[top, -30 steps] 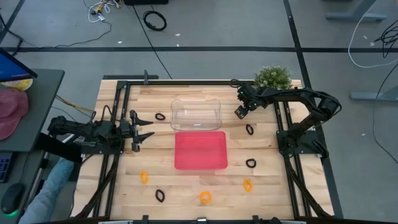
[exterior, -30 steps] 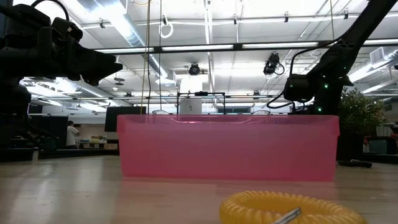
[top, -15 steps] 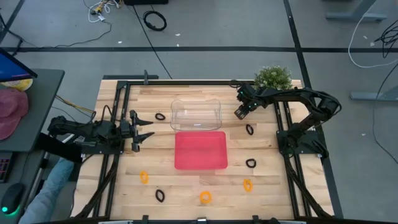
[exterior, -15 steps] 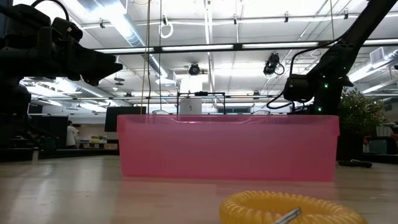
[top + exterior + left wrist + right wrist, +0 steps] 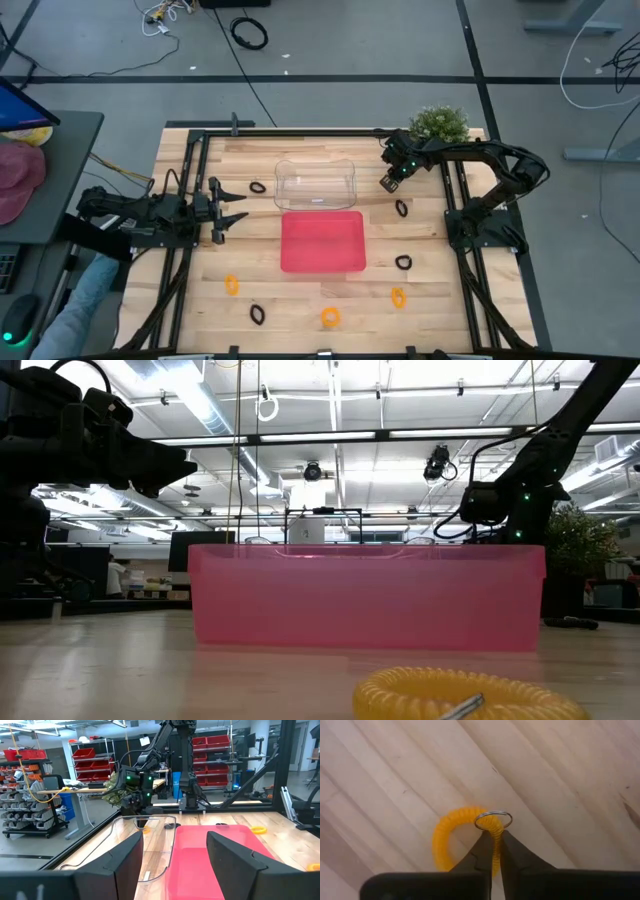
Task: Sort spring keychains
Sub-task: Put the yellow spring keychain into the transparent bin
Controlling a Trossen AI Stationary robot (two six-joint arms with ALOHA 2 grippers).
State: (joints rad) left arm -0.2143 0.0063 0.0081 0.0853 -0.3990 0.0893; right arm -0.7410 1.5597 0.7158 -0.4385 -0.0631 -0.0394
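An orange spring keychain (image 5: 451, 840) with a metal ring (image 5: 493, 819) lies on the wooden table, and my right gripper (image 5: 495, 845) is shut on it, just right of the clear tray (image 5: 315, 184). In the high view the gripper (image 5: 389, 183) hides that keychain. Other spring keychains lie loose: black ones (image 5: 258, 187) (image 5: 401, 208) (image 5: 403, 262), orange ones (image 5: 232, 285) (image 5: 330, 317) (image 5: 398, 297). My left gripper (image 5: 236, 212) waits open, left of the red tray (image 5: 322, 241). My right gripper pinches the orange keychain's coil (image 5: 496, 833) between its two fingers, right beside the metal ring. The fingers come from above, pointing down. The coil's loop spreads out over the wood below; whether it is lifted clear, I cannot tell.
The red tray (image 5: 365, 595) stands at the table's middle, with the clear tray behind it. A potted plant (image 5: 438, 124) stands at the far right corner. Black frame rails (image 5: 196, 180) run along both sides. Another black keychain (image 5: 258, 313) lies near the front edge.
My right gripper has shifted a little toward the table's right edge, staying beside the clear tray's right end.
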